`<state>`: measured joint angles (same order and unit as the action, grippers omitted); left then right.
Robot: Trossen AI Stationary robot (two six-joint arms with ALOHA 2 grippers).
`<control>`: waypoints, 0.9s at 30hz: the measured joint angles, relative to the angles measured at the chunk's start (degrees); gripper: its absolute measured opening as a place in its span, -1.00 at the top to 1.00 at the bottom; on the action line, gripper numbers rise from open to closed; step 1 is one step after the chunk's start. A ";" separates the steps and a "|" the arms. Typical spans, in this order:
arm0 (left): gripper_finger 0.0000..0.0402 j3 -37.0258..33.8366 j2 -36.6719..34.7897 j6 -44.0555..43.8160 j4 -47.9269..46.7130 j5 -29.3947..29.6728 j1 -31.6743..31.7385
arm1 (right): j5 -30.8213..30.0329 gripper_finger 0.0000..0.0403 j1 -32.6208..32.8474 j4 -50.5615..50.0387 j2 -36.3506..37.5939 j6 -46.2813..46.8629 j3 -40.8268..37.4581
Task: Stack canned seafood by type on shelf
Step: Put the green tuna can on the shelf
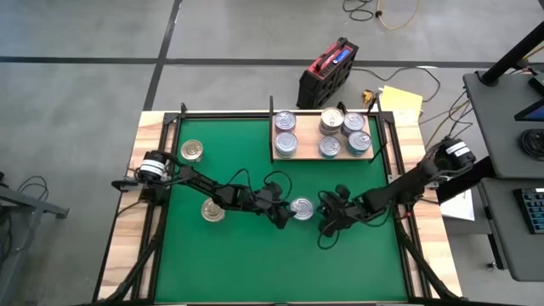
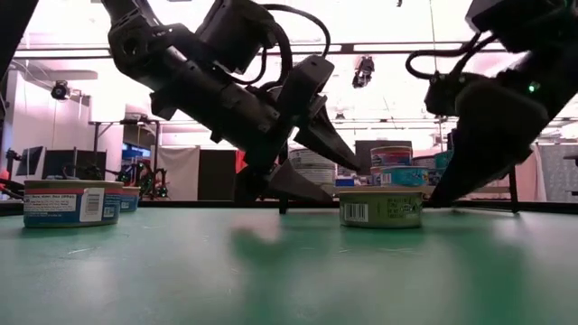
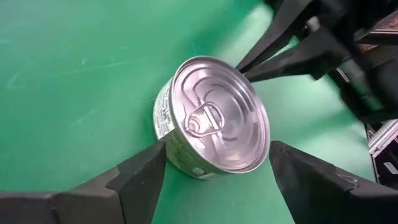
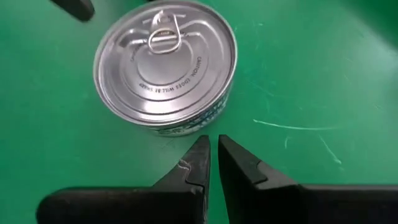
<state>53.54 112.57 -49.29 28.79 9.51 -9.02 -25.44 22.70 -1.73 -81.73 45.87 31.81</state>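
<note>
A short round silver-lidded tin sits mid-mat on the green-covered counter, open mat before it. The left gripper flanks it, jaws apart, not touching. The right gripper, jaws together, rests just beside. The pale wooden shelf at the far edge carries six tins; their stacking is unclear.

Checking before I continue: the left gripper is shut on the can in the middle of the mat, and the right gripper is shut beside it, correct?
Not quite. The left gripper is open, its fingers apart on either side of the can, as the left wrist view shows. The right gripper is indeed shut beside it.
</note>
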 joint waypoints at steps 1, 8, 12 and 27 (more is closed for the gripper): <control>-0.33 0.00 0.00 -0.41 -0.10 -0.04 0.03 | 0.19 0.89 0.00 -0.76 0.95 1.03 0.00; -0.15 0.13 -1.09 -1.23 0.06 -3.31 0.03 | 0.76 0.88 -0.59 -4.17 7.05 3.72 -0.07; 0.10 0.22 -2.12 0.42 0.06 -4.29 0.03 | 3.67 0.82 -1.33 -5.07 9.29 2.82 -0.11; 0.99 1.07 -1.11 6.10 -0.67 0.46 -1.15 | 6.84 0.31 -4.41 -5.36 5.74 4.41 -0.42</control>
<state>54.61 111.46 -43.20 28.11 9.98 -10.18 -18.60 18.28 -7.09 -75.99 50.28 31.40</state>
